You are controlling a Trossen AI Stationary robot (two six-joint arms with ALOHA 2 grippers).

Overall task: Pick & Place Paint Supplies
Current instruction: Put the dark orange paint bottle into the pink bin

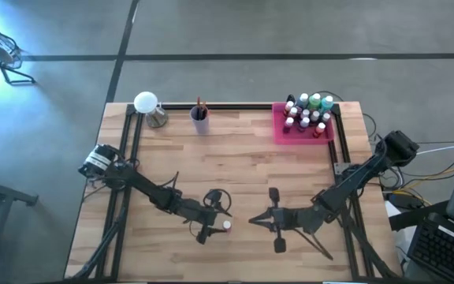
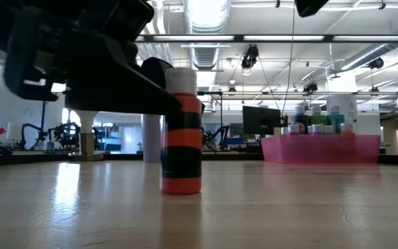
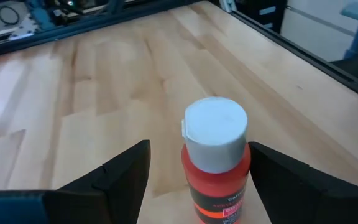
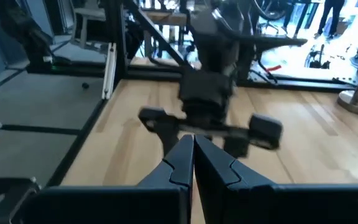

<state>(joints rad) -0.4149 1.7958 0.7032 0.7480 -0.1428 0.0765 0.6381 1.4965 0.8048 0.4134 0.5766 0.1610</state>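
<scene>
Between left gripper's (image 3: 194, 180) spread fingers, red bottle (image 3: 216, 165) upright

The red paint bottle (image 3: 216, 162) runs off the left wrist view's edge, its label print too blurred to read.

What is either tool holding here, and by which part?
Nothing is held. The left tool is open around an upright red paint bottle on the table, with a gap beside the left finger only. The right tool is shut and empty.
</scene>
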